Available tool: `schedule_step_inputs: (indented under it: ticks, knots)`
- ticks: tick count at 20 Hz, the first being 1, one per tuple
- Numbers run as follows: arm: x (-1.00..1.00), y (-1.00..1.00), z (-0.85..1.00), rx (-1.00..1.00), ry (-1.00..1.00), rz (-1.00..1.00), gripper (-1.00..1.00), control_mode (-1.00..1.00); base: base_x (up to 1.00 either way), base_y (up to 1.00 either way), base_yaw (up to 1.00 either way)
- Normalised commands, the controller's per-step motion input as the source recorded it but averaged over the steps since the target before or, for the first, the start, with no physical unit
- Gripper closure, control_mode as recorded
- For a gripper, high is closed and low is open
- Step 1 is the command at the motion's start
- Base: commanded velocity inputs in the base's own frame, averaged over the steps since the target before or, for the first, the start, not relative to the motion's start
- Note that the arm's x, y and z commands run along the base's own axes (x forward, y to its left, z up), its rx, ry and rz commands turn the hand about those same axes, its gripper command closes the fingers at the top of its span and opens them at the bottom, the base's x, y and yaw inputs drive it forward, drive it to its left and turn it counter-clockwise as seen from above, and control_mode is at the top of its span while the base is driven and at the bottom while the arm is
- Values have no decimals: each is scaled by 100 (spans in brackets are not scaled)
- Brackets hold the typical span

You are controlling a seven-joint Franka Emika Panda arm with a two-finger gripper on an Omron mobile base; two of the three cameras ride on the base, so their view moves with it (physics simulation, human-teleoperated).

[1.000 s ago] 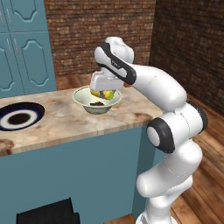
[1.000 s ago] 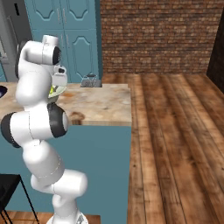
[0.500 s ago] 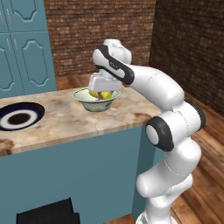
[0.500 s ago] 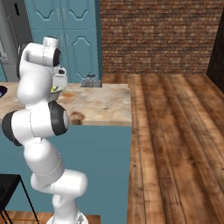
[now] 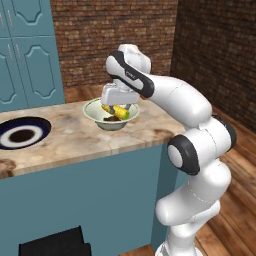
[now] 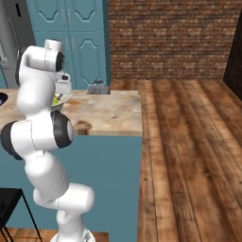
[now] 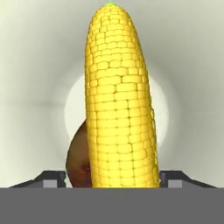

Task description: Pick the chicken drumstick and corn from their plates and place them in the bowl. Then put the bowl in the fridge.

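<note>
The marble counter (image 5: 75,137) carries the bowl (image 5: 95,112) near its far right end, with the navy-rimmed plate (image 5: 22,135) well to the bowl's left. The gripper (image 5: 118,107) hangs just over the bowl, fingers (image 7: 52,178) spread wide, clear of the corn (image 7: 120,105) between them. The corn lies in the bowl, over the chicken drumstick (image 7: 78,164).

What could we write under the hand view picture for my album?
Corn lies over the chicken drumstick in the bowl, between open fingertips.
</note>
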Motion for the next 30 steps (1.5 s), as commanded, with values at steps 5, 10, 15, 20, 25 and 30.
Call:
schedule_step_inputs:
  ticks: [5, 10, 15, 20, 25, 30]
  knots:
    - [-17, -1, 10, 0, 0, 0, -100, -100, 0, 0, 0]
    - [-18, -1, 28, 0, -1, 0, -100, -100, 0, 0, 0]
    - [-14, 0, 32, -1, -1, 0, -100, -100, 0, 0, 0]
    - [-28, 1, 26, -3, -1, 0, -100, -100, 0, 0, 0]
    - [-44, 17, 5, -7, 0, 0, -100, -100, 0, 0, 0]
    - [-43, 30, 0, -13, -1, 0, -100, -100, 0, 0, 0]
